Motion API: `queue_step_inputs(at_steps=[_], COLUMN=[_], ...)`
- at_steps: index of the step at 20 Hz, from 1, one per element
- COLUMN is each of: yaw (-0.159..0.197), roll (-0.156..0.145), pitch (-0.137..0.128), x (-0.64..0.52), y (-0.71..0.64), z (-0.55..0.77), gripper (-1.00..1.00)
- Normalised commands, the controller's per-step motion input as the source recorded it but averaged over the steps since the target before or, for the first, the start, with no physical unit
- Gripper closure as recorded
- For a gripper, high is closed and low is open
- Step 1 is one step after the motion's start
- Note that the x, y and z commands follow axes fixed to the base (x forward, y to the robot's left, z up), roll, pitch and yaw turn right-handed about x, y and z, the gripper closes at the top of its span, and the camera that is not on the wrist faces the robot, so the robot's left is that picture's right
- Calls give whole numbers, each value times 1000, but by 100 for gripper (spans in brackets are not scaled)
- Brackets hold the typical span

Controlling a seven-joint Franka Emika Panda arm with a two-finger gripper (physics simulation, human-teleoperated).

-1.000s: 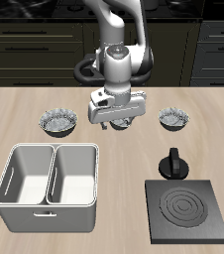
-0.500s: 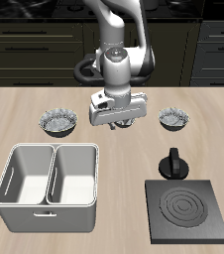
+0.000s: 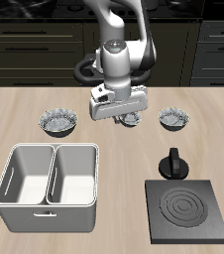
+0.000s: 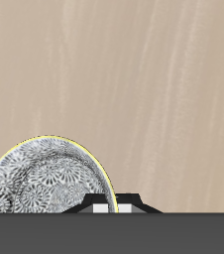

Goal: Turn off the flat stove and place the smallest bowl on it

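The flat stove [image 3: 186,211] lies near the table's front edge, its burner rings dull grey, with the black knob [image 3: 173,164] just behind it. My gripper [image 3: 124,118] hangs over the middle of the table, farther back. It is shut on the rim of the smallest bowl [image 3: 133,121], a fluted silvery bowl partly hidden by the fingers. In the wrist view that bowl [image 4: 45,181] fills the area beside the closed fingertips [image 4: 112,205], with bare wood beyond it.
Two larger fluted bowls sit on the table at the gripper's depth, the bigger bowl [image 3: 57,121] on one side and the other bowl [image 3: 173,119] behind the stove. A grey double-compartment bin [image 3: 49,175] stands near the front edge.
The gripper has risen a little over the last second, and the small bowl under it has come up with it. Nothing else moved.
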Motion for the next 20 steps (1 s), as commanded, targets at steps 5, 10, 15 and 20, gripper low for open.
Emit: queue_step_inputs(at_steps=[5, 10, 15, 20], yaw=[-3, 0, 8, 7], roll=[-31, -28, -3, -4], pitch=[-38, -44, -6, -23], x=[35, 34, 160, 206], y=[-54, 36, 185, 212], z=[363, 354, 266, 293], gripper=[100, 100, 100, 100])
